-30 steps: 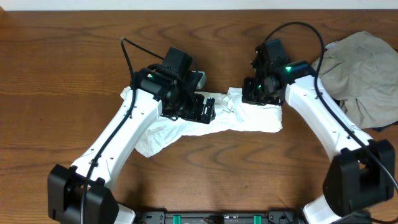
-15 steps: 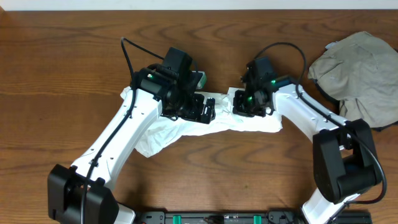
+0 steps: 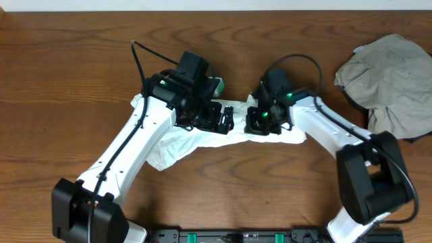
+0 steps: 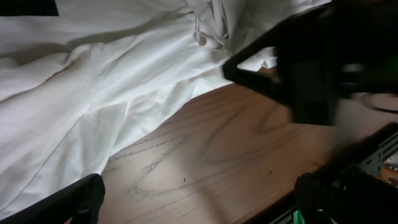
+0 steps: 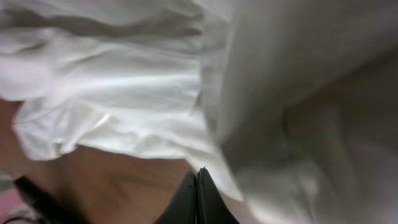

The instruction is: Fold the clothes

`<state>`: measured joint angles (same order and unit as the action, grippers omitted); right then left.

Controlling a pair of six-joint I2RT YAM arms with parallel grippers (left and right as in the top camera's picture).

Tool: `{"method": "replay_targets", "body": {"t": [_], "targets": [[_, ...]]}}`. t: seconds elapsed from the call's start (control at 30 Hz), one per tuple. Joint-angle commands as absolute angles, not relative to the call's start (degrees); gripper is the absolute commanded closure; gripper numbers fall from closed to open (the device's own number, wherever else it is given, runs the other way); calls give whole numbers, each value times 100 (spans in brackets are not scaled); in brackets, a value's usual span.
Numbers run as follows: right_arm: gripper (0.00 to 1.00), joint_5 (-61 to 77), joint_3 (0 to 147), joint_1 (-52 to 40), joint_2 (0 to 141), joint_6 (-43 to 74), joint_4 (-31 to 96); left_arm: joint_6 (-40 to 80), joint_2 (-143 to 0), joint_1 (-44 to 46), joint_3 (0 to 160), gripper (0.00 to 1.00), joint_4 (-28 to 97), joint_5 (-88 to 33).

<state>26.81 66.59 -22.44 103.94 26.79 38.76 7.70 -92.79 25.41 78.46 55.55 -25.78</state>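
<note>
Three garments are seen on the counter: a crumpled white T-shirt is spread at the middle, and a grey-beige shirt is heaped at the far right over a dark one. The left gripper is poised over the T-shirt with jaws wide apart; the right gripper is set against its folds with jaws together.

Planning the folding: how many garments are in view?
3: white shirt in the centre, beige shirt at far right, dark garment peeking from beneath it; others may be hidden.
</note>
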Motion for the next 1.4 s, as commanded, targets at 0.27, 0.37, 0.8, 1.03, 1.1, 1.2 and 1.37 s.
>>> {"method": "replay_targets", "body": {"t": [0.27,0.37,0.8,1.03,1.1,1.2,1.37], "targets": [[96,3155,7428,-840,9292,1516,4521,757,-9325,2547,7885,1,5564,-2633],[96,3688,7094,-676,9502,1194,4392,757,-9325,2547,7885,1,5561,-2633],[97,4617,6141,-639,11284,1105,2991,757,-9325,2547,7885,1,5566,-2633],[99,4779,6158,-534,11511,1011,2932,757,-9325,2547,7885,1,5564,-2633],[99,5000,6180,-451,11343,919,2967,757,-9325,2547,7885,1,5564,-2633],[99,5258,6182,-322,10873,891,3006,757,-9325,2547,7885,1,5564,-2633],[87,5293,6182,-97,10038,893,3033,757,-9325,2547,7885,1,5564,-2633]]}}
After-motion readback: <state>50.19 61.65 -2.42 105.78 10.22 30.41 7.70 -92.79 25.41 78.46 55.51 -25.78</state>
